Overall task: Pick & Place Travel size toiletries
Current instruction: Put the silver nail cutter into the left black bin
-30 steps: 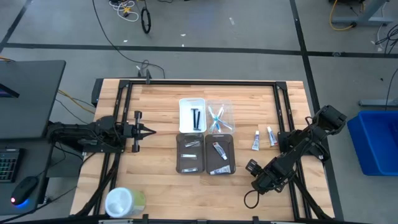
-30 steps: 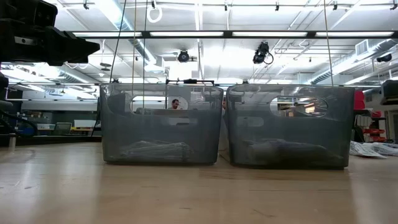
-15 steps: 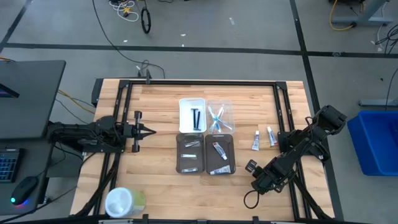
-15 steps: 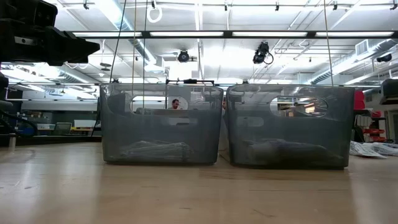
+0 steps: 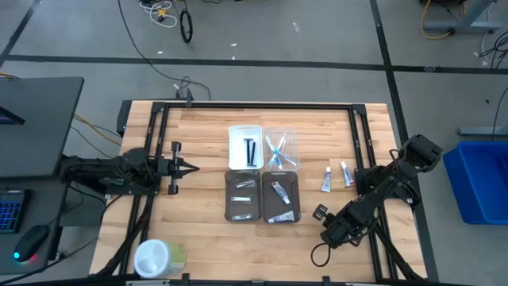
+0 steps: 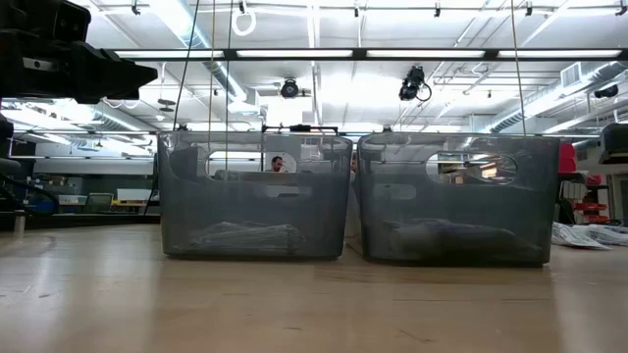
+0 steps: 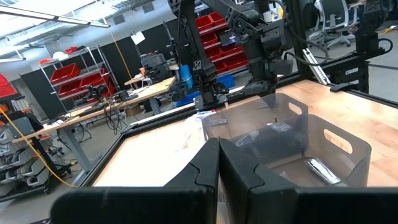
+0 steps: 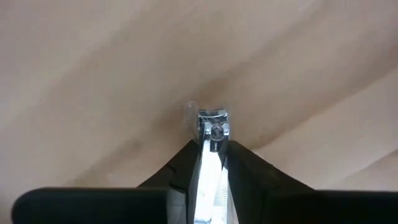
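Note:
Two small white tubes (image 5: 326, 181) (image 5: 347, 172) lie flat on the wood at the right of the table. Black sticks lie in a white tray (image 5: 245, 147) and light-blue toothbrushes in a clear tray (image 5: 279, 149). Small silvery pieces and tubes lie in two grey trays (image 5: 243, 195) (image 5: 281, 197). My right gripper (image 8: 211, 146) stands near the table's near right part (image 5: 321, 214), pointing down at the wood, shut on a small shiny metal piece (image 8: 212, 130) that looks like a nail clipper. My left gripper (image 5: 191, 166) waits at the table's left, shut and holding nothing (image 7: 218, 163). My right gripper pinches the shiny metal piece between its two fingers, by its narrow edges. The piece lies along the fingers, and its riveted end (image 8: 214, 127) sticks out past the fingertips toward the wood. The fingers come from above. Whether the piece touches the table I cannot tell.
A big round white-and-green container (image 5: 159, 258) stands at the near left corner. A black frame (image 5: 254, 106) runs round the tabletop. In the low view the two grey trays (image 6: 255, 196) (image 6: 456, 201) stand side by side. Bare wood lies between the trays and my left gripper.

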